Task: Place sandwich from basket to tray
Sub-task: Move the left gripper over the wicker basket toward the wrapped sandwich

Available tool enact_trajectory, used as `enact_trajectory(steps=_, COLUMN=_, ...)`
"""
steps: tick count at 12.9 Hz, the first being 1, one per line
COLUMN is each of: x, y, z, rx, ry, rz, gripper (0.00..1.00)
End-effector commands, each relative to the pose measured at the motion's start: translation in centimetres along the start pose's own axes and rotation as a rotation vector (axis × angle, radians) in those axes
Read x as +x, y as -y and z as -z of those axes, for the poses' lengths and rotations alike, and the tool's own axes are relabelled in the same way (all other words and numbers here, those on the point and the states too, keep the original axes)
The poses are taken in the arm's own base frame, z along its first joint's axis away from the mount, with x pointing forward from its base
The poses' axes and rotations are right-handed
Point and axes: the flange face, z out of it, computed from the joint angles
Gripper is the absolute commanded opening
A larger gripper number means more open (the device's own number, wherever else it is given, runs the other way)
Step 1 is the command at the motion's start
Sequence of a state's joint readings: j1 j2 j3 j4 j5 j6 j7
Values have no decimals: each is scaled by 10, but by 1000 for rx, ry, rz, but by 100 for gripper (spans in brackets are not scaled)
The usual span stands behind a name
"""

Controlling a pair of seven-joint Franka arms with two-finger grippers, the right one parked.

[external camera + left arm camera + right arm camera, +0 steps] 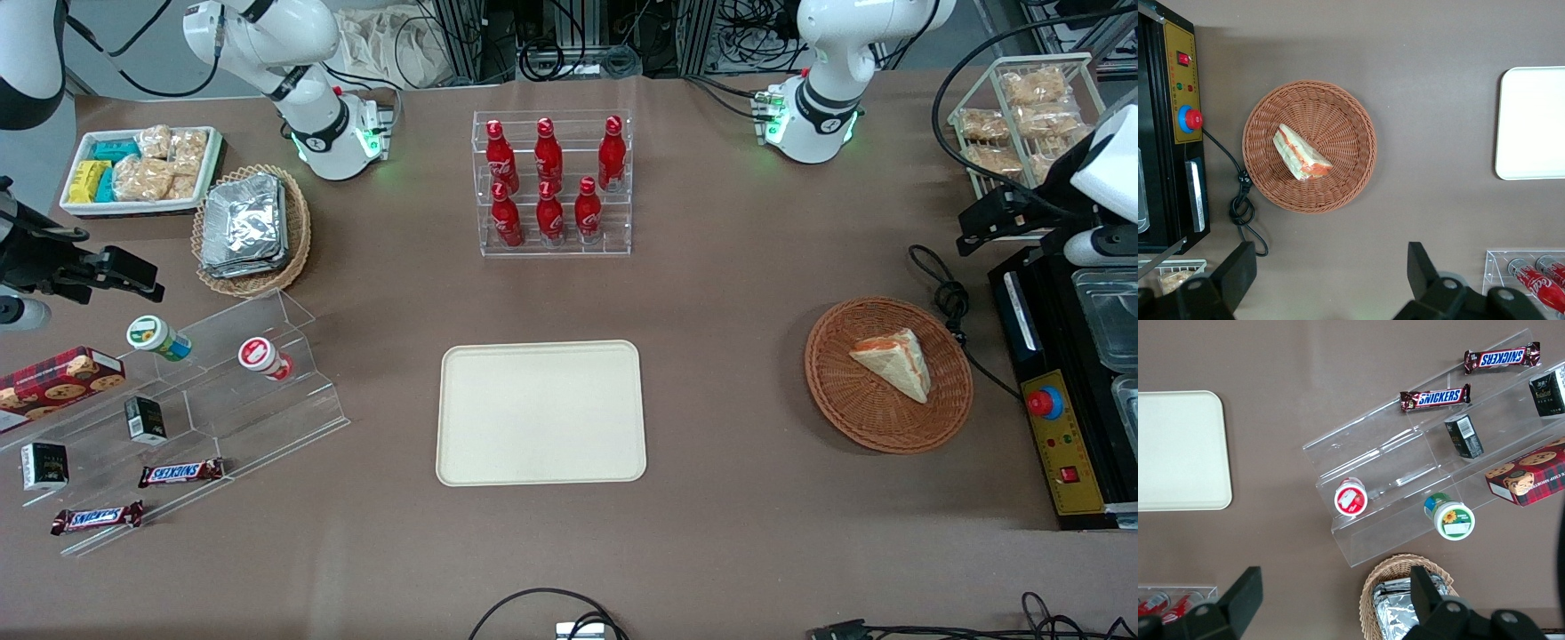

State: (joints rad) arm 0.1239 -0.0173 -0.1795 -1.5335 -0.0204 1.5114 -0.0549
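Observation:
The sandwich, a pale wedge with orange-red filling, lies in the round reddish-brown basket toward the working arm's end of the table. The cream tray sits bare at the table's middle. My gripper hangs high above the table, a little farther from the front camera than the basket and apart from it. In the left wrist view the sandwich rests in the basket, the tray shows partly, and the gripper is open with only bare table between its fingers.
A black machine with a red button stands beside the basket, with a coiled black cable between them. A clear rack of red bottles stands farther back than the tray. A wire rack of bagged snacks sits near the gripper.

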Motion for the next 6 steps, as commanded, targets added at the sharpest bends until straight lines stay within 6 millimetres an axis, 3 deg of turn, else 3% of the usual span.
enact_trajectory(steps=1, x=1, y=2, z=3, rx=-3, ry=4, rz=11, gripper=100)
enact_trajectory(steps=4, x=7, y=23, z=-10, rx=-2, ry=32, rz=56, gripper=100)
enact_trajectory(steps=6, x=9, y=30, z=-29, rx=23, ry=53, rz=235, gripper=100)
